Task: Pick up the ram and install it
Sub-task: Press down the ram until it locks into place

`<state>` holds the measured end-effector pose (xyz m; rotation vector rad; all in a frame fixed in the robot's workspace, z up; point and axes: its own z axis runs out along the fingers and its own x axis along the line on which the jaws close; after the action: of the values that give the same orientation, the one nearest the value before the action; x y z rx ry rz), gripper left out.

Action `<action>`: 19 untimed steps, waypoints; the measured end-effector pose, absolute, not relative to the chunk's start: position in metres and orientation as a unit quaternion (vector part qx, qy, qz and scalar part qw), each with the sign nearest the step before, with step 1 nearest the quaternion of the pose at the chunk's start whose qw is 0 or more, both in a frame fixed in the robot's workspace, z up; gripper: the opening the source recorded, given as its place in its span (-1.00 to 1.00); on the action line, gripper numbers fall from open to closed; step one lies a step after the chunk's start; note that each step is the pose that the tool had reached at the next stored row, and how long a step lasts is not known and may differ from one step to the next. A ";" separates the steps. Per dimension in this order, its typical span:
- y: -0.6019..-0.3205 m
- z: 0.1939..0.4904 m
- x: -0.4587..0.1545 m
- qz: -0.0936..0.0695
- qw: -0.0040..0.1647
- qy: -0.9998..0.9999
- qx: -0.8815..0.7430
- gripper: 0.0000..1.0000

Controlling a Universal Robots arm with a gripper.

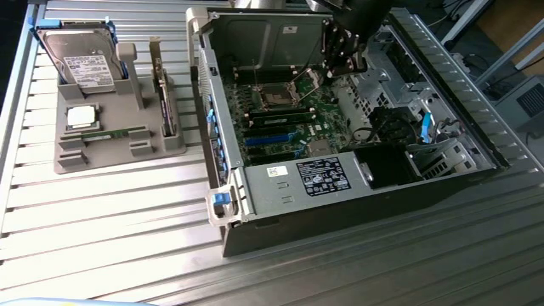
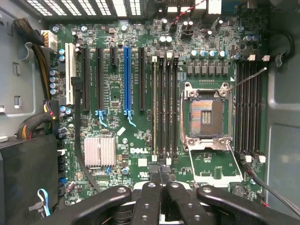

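- Your gripper (image 2: 161, 180) hangs inside the open computer case (image 1: 255, 191), above the motherboard (image 2: 140, 136); its fingers (image 2: 151, 197) are pinched together with nothing visible between them.
- 1 ram stick (image 2: 154, 105) already stands seated in a memory slot just beside the empty processor socket (image 2: 206, 115). In the exterior view the same stick (image 1: 281, 120) appears as a dark bar on the green board.
- The neighbouring memory slots (image 2: 168, 105) next to that stick are empty, as is the second bank of slots (image 2: 248, 108) on the far side of the socket.
- The case also holds a silver-grey power supply with a white label (image 1: 322, 175), a silver heatsink (image 2: 99, 151), a blue expansion slot (image 2: 126, 79) and bundled cables (image 2: 33, 124).
- A grey parts holder (image 1: 111, 143) rests on the slatted table (image 1: 102, 223), well apart from the case toward the exterior view's left.
- In the holder you see a second ram stick (image 1: 109, 134) standing on its long edge in its groove, the square silver processor chip (image 1: 81, 116) just beside it, a hard drive (image 1: 83, 64) standing upright in a blue-edged cradle, and an expansion card (image 1: 163, 102) on edge in the compartment nearest the case.
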<state>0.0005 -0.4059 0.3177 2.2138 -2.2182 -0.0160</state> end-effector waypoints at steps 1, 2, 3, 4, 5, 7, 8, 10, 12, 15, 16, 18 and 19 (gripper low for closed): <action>-0.406 0.318 0.000 -0.005 0.004 -0.708 0.706 -0.79; -0.406 0.318 0.000 -0.005 0.004 -0.708 0.706 -0.79; -0.406 0.318 0.000 -0.005 0.004 -0.708 0.706 -0.79; -0.406 0.318 0.000 -0.005 0.004 -0.708 0.706 -0.79; -0.406 0.318 0.000 -0.005 0.004 -0.708 0.706 -0.79; -0.406 0.318 0.000 -0.005 0.004 -0.708 0.706 -0.79; -0.406 0.318 0.000 -0.005 0.004 -0.708 0.706 -0.79; -0.406 0.318 0.000 -0.005 0.004 -0.708 0.706 -0.79; -0.406 0.318 0.000 -0.005 0.004 -0.725 0.689 -0.79; -0.406 0.317 0.000 -0.005 0.004 -0.744 0.668 -0.79; -0.406 0.317 0.000 -0.005 0.004 -0.750 0.661 -0.79; -0.406 0.317 0.000 -0.005 0.003 -0.760 0.650 -0.79; -0.406 0.317 0.000 -0.005 0.003 -0.765 0.644 -0.79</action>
<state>0.0005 -0.4059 0.3167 2.0193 -2.3976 -0.0169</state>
